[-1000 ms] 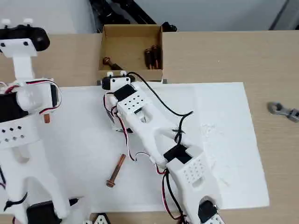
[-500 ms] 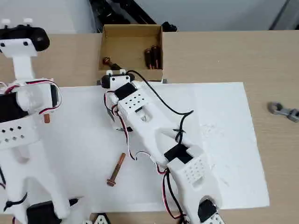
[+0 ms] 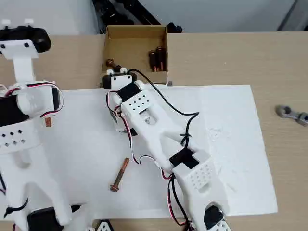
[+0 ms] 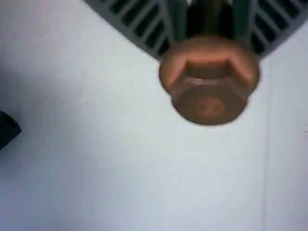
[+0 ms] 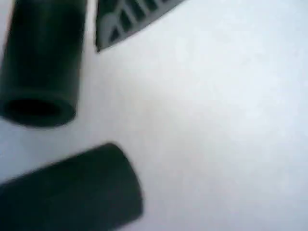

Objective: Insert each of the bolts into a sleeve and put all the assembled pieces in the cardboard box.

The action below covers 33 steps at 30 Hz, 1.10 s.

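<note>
Insertion of a bolt into a sleeve is judged to be the step in hand. The left gripper (image 4: 210, 21) is closed on a copper bolt (image 4: 209, 82): the shank is clamped between the jaws, and the flanged hexagonal head hangs just beyond the fingertips, over the white paper sheet (image 3: 226, 120). Two black sleeves (image 5: 41, 62) lie on the sheet just in front of the right gripper (image 5: 122, 21), close to each other. One is turned with its open bore toward the wrist camera, and the other sleeve (image 5: 72, 192) lies across it, apart. Whether the right gripper is open or closed cannot be told.

A loose bolt (image 3: 119, 175) lies on the sheet between the two arms, well apart from either gripper. The cardboard box (image 3: 136, 30) stands just beyond the right arm's wrist, and finished pieces (image 3: 158, 58) are gathered against one of its walls, so the task is judged to be partly done.

For the next move, a sleeve has to be gripped firmly by the right gripper and its bore presented to the free threaded end of the held bolt. The two axes must be lined up closely before the parts are pushed together, since a tilted bolt is likely to catch on the sleeve's rim.
</note>
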Motion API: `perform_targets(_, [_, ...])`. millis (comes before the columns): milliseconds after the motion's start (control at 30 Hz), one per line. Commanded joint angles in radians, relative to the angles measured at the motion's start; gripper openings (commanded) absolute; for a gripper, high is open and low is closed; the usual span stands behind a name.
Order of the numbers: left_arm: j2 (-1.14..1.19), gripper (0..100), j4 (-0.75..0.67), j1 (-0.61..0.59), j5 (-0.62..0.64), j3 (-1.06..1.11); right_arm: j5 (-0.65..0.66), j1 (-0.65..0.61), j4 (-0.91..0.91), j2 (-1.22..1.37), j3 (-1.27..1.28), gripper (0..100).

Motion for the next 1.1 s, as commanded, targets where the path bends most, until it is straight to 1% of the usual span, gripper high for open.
perform_targets(0, [-0.037, 1, -0.006, 0.003, -0.002, -0.002, 0.017, -0.007, -0.002, -0.073, -0.08, 13.7])
perform_targets(100, [-0.037, 1, -0.006, 0.003, -0.002, -0.002, 0.017, -0.007, -0.002, -0.067, -0.091, 7.2])
perform_targets(167, [-0.038, 1, -0.006, 0.003, -0.002, -0.002, 0.017, -0.007, -0.002, -0.067, -0.091, 5.4])
perform_targets(367, [-0.037, 1, -0.006, 0.005, -0.002, -0.002, 0.017, -0.007, 0.036, -0.061, -0.091, 8.5])
perform_targets(533, [-0.037, 1, -0.006, 0.005, -0.002, -0.002, 0.015, -0.004, 0.087, 0.001, -0.091, 9.5])
perform_targets(900, [-0.038, 1, -0.005, 0.005, -0.002, -0.002, 0.018, -0.002, 0.048, 0.047, -0.097, 9.4])
perform_targets(1067, [-0.037, 1, -0.005, 0.005, -0.002, -0.002, 0.058, -0.002, 0.028, 0.064, -0.095, 9.5])
